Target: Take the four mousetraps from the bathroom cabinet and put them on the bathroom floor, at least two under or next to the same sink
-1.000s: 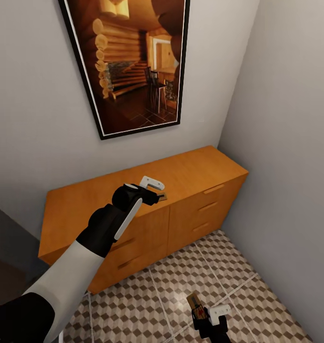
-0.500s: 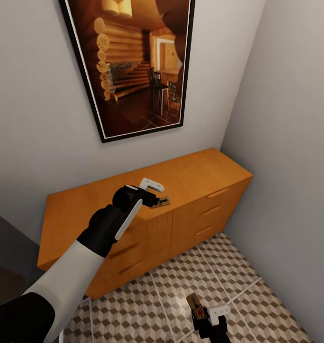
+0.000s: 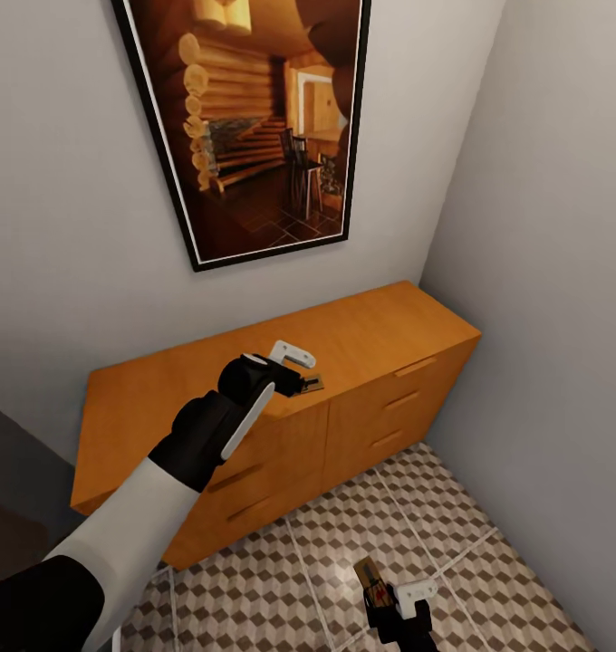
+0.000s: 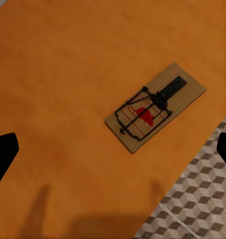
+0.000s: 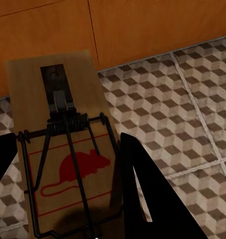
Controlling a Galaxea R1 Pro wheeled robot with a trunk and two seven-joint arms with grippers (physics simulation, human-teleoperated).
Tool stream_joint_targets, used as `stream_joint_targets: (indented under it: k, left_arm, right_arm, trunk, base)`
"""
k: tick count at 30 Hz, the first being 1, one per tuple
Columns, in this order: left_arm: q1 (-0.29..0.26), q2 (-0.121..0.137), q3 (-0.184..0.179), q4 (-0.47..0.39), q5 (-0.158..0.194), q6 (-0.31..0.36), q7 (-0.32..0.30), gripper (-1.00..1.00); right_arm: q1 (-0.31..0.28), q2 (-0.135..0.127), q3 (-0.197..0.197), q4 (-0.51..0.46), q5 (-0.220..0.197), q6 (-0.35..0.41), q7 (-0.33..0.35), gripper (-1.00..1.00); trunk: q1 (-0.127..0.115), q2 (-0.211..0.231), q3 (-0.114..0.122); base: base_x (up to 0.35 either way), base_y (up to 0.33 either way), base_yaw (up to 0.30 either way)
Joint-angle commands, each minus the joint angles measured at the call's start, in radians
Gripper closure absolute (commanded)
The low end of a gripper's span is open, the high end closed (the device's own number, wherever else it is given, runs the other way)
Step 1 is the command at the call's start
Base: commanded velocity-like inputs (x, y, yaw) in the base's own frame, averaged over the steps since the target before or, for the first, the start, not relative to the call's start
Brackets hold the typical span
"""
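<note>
One mousetrap (image 3: 312,384) lies flat on the orange-brown cabinet (image 3: 154,389), close to the top's front edge. My left gripper (image 3: 297,368) hovers open just above it, both dark fingers apart. The left wrist view has this mousetrap (image 4: 155,107) straight ahead on the cabinet top (image 4: 68,74), between the spread fingertips (image 4: 4,152) and untouched. High over the bathroom floor (image 3: 281,580), my right gripper (image 3: 391,593) is shut on a second mousetrap (image 3: 370,578). In the right wrist view that mousetrap (image 5: 68,159) sits clamped between the dark fingers (image 5: 137,184), red mouse mark up.
A large framed picture (image 3: 254,118) of a log interior hangs on the grey wall above the cabinet. A second grey wall (image 3: 562,317) closes the corner on the right. Drawer fronts with bar handles (image 3: 406,365) face the tiled floor. A dark surface (image 3: 9,507) stands at the left.
The whole picture shifted slightly as the camera moved. My left gripper has edged a little closer over the mousetrap on the cabinet. The right gripper still holds its trap in place.
</note>
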Motion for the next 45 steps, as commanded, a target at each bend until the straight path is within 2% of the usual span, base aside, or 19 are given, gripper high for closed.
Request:
stream_joint_targets:
  k: [1,5,9,11,15,19,24,27,31,33,35,36,37,38,39,40,42,43,45]
  left_arm:
    - [-0.001,0.002,-0.003,-0.001,0.010,0.004,0.010,-1.00]
    - [-0.001,0.020,-0.016,-0.009,0.010,0.002,0.001,-1.00]
    - [-0.001,0.055,-0.024,-0.031,0.009,0.000,-0.072,-1.00]
    - [-0.001,0.083,-0.026,-0.054,0.007,-0.001,-0.132,-1.00]
    - [-0.001,0.182,-0.025,-0.120,0.005,-0.003,-0.294,-1.00]
    - [-0.002,0.251,-0.023,-0.169,0.002,-0.009,-0.432,-1.00]
    - [-0.003,0.294,-0.023,-0.196,-0.013,-0.022,-0.597,-1.00]
    - [-0.003,0.313,-0.023,-0.213,-0.049,-0.030,-0.689,-1.00]
    - [-0.003,0.332,-0.023,-0.232,-0.139,-0.079,-0.822,-1.00]
    - [-0.003,0.340,-0.023,-0.234,-0.210,-0.115,-0.919,-1.00]
    - [-0.003,0.348,-0.022,-0.236,-0.304,-0.151,-1.031,-1.00]
    - [-0.003,0.351,-0.022,-0.237,-0.379,-0.176,-1.111,-1.00]
    - [-0.003,0.352,-0.021,-0.237,-0.418,-0.187,-1.152,-1.00]
    - [-0.003,0.353,-0.020,-0.239,-0.498,-0.211,-1.232,-1.00]
    - [-0.003,0.353,-0.018,-0.239,-0.536,-0.222,-1.271,-1.00]
    - [-0.003,0.353,-0.015,-0.241,-0.608,-0.245,-1.347,-1.00]
    - [-0.003,0.352,0.004,-0.251,-0.719,-0.288,-1.467,-1.00]
    - [-0.003,0.351,0.036,-0.263,-0.769,-0.311,-1.523,-1.00]
    - [-0.003,0.350,0.072,-0.274,-0.796,-0.325,-1.555,-1.00]
  right_arm:
    - [-0.001,0.000,0.001,0.001,0.004,-0.003,-0.003,1.00]
    - [-0.001,-0.001,0.001,0.001,0.004,-0.003,-0.003,1.00]
    - [-0.001,-0.001,0.001,0.001,0.004,-0.003,-0.003,1.00]
    - [-0.001,-0.001,0.001,0.001,0.004,-0.003,-0.003,1.00]
    - [-0.001,-0.001,0.001,0.001,0.004,-0.003,-0.003,1.00]
    - [-0.001,-0.002,0.001,0.001,0.004,-0.003,-0.003,1.00]
    - [-0.001,-0.002,0.001,0.001,0.004,0.010,-0.003,1.00]
    - [-0.001,-0.002,0.001,0.001,0.004,0.012,-0.003,1.00]
    - [-0.001,-0.001,0.001,0.001,0.004,0.013,-0.003,1.00]
    - [-0.001,-0.001,0.001,0.001,0.004,0.013,-0.003,1.00]
    - [-0.001,0.000,0.001,0.000,0.004,0.014,-0.003,1.00]
    - [-0.001,0.000,0.001,0.000,0.004,0.014,-0.003,1.00]
    - [-0.001,0.000,0.001,0.000,0.004,0.014,-0.003,1.00]
    - [-0.001,0.000,0.001,0.000,0.004,0.014,-0.003,1.00]
    - [-0.001,0.000,0.001,0.000,0.004,0.014,-0.003,1.00]
    - [-0.001,0.000,0.001,0.000,0.004,0.014,-0.003,1.00]
    - [-0.001,0.000,0.001,0.000,0.004,0.014,-0.003,1.00]
    - [-0.001,0.000,0.001,0.000,0.004,0.014,-0.003,1.00]
    - [-0.001,0.000,0.001,0.000,0.004,0.014,-0.003,1.00]
  trunk:
    - [0.001,-0.002,-0.002]
    - [0.001,-0.002,-0.002]
    - [0.001,-0.002,-0.002]
    - [0.001,-0.002,-0.002]
    - [0.001,-0.002,-0.002]
    - [0.001,-0.002,-0.002]
    - [0.001,-0.002,-0.002]
    - [0.001,-0.002,-0.002]
    - [0.001,-0.002,-0.002]
    - [0.001,-0.002,-0.002]
    - [0.001,-0.002,-0.002]
    - [0.001,-0.002,-0.002]
    - [0.001,-0.002,-0.002]
    - [0.001,-0.002,-0.002]
    - [0.001,-0.002,-0.002]
    - [0.001,-0.002,-0.002]
    - [0.001,-0.002,-0.002]
    - [0.001,-0.002,-0.002]
    - [0.001,-0.002,-0.002]
  base:
    - [0.000,0.000,0.000]
    - [0.000,0.000,0.000]
    - [0.000,0.000,0.000]
    - [0.000,0.000,0.000]
    - [0.000,0.000,0.000]
    - [0.000,0.000,0.000]
    - [0.000,0.000,0.000]
    - [0.000,0.000,0.000]
    - [0.000,0.000,0.000]
    - [0.000,0.000,0.000]
    - [0.000,0.000,0.000]
    - [0.000,0.000,0.000]
    - [0.000,0.000,0.000]
    - [0.000,0.000,0.000]
    - [0.000,0.000,0.000]
    - [0.000,0.000,0.000]
    - [0.000,0.000,0.000]
    - [0.000,0.000,0.000]
    - [0.000,0.000,0.000]
